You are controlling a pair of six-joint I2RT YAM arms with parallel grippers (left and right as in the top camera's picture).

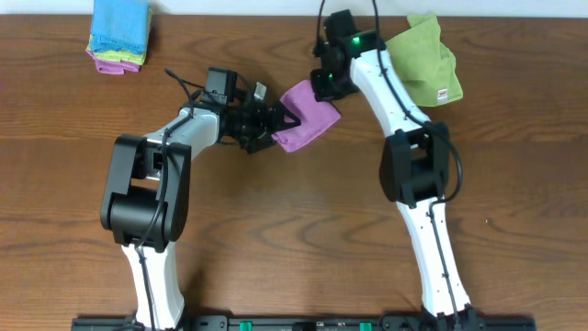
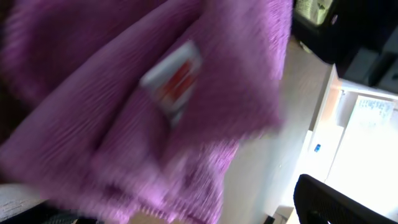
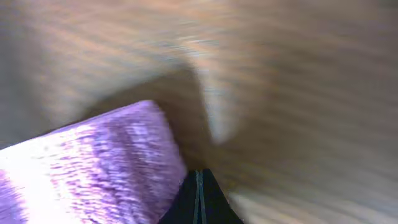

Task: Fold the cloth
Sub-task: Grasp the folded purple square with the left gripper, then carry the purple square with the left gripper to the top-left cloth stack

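Overhead, the cloth (image 1: 310,118) lies bunched mid-table, its long axis slanting from lower left to upper right. The left gripper (image 1: 273,119) is at its left edge and the right gripper (image 1: 323,89) at its top. A green cloth (image 1: 427,60) lies just behind the right arm, and a folded stack (image 1: 119,35) sits well apart. Bare table (image 1: 303,221) opens toward the bases.

Left wrist: blurred cloth (image 2: 124,124) fills the view, tag (image 2: 174,78) showing, so the grip cannot be told.

Right wrist: the fingers (image 3: 211,208) are pressed together beside the cloth's (image 3: 93,162) edge.
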